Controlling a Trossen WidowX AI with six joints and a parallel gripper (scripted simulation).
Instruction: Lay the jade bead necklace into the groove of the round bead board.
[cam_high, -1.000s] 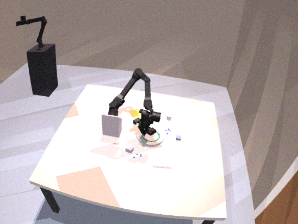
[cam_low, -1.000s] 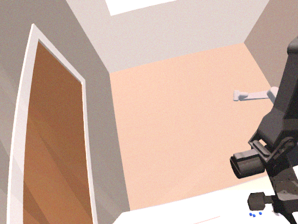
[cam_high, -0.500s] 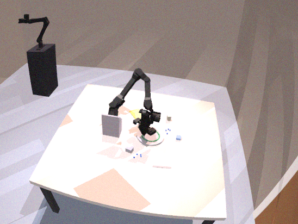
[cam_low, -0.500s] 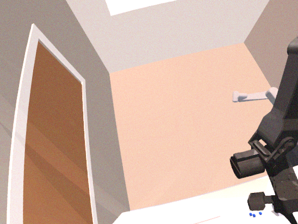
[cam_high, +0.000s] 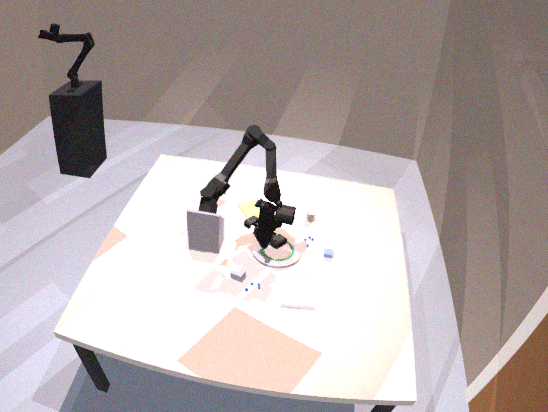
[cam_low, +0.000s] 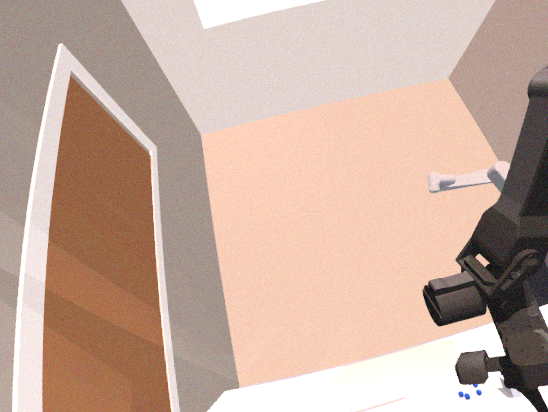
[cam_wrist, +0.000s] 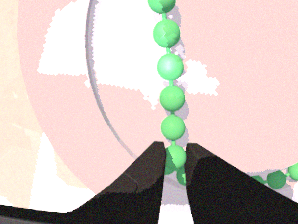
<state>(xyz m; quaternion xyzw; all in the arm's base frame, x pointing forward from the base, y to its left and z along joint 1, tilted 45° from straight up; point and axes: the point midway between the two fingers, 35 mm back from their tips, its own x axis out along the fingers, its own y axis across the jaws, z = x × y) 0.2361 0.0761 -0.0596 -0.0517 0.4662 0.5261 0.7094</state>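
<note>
The green jade bead necklace (cam_high: 277, 259) (cam_wrist: 170, 66) lies in a loop over the round bead board (cam_high: 298, 257) (cam_wrist: 50, 120). In the wrist view one strand runs up from the fingertips, inside the curved groove line (cam_wrist: 89, 55) rather than on it; more beads show at the lower right, partly behind a finger. My gripper (cam_high: 270, 244) (cam_wrist: 173, 152) points down over the board's rear left part and is shut on the necklace, with beads between and just behind its fingertips. The fingers hide part of the groove there. In the exterior view the fingertips are out of view.
A grey upright block (cam_high: 205, 232) stands left of the board. A grey cube (cam_high: 238, 275), blue cube (cam_high: 328, 254) and beige cube (cam_high: 311, 216) lie around it. Small blue beads (cam_high: 252, 286) (cam_low: 467, 396), a thin rod (cam_high: 298, 306) and a yellow sheet (cam_high: 247, 208) are also on the table.
</note>
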